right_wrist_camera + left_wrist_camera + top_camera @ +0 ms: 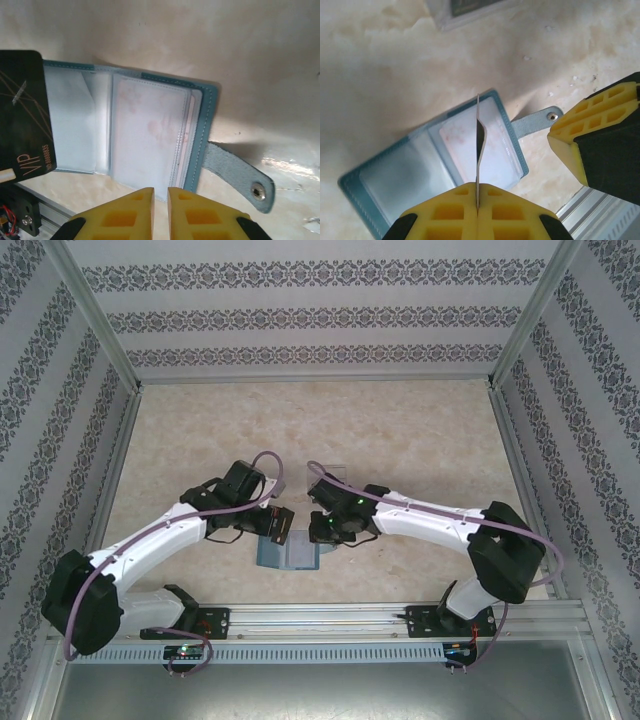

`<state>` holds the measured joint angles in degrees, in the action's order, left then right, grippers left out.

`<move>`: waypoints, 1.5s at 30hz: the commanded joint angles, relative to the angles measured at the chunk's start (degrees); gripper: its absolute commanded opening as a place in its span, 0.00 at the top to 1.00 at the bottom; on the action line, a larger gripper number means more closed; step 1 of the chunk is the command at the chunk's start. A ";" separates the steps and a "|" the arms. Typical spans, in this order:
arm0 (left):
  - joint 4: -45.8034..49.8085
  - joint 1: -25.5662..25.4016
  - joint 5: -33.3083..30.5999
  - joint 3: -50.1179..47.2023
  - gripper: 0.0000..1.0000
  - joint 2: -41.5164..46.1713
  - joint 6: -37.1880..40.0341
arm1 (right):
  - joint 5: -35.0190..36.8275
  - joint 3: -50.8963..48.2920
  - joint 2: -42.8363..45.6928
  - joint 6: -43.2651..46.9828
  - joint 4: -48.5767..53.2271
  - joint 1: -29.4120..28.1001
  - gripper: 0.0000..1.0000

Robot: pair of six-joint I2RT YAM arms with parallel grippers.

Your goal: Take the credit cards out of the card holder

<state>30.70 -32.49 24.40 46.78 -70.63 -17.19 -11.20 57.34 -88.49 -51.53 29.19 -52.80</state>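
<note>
At the left of the near surface (400, 430), the left gripper (477, 192) is clamped tight on the dark card (22, 115), pinching it at one end. The left wrist view shows this card edge-on, standing out of the pockets over the card holder (202, 115). The right wrist view shows its face, with gold "VIP" lettering. The card holder lies open on the surface between the two grippers, pockets up. Its right-hand pocket holds the pale pinkish card (147, 130), seated under clear plastic. A snap strap (235, 170) sticks out from the holder's right edge, flat on the surface. The right gripper (160, 197) has its fingers almost together, with a thin slit and nothing seen in it. It hovers over the holder's far right corner, not touching it.
</note>
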 commanded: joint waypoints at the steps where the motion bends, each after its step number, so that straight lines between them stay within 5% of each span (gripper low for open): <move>1: -2.05 0.30 2.63 3.87 1.00 -2.33 12.13 | 1.58 -0.53 2.92 2.36 3.31 1.83 0.83; 30: 26.08 -1.14 4.21 55.76 1.00 -44.85 63.62 | -3.65 -11.80 20.63 10.65 11.33 22.59 0.81; 45: 37.24 -1.83 1.78 69.83 1.00 -56.93 71.16 | -5.37 -12.69 20.28 11.97 10.81 25.00 0.81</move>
<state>62.67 -33.17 25.80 113.89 -125.71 50.68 -15.81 45.45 -68.55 -40.71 39.42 -28.49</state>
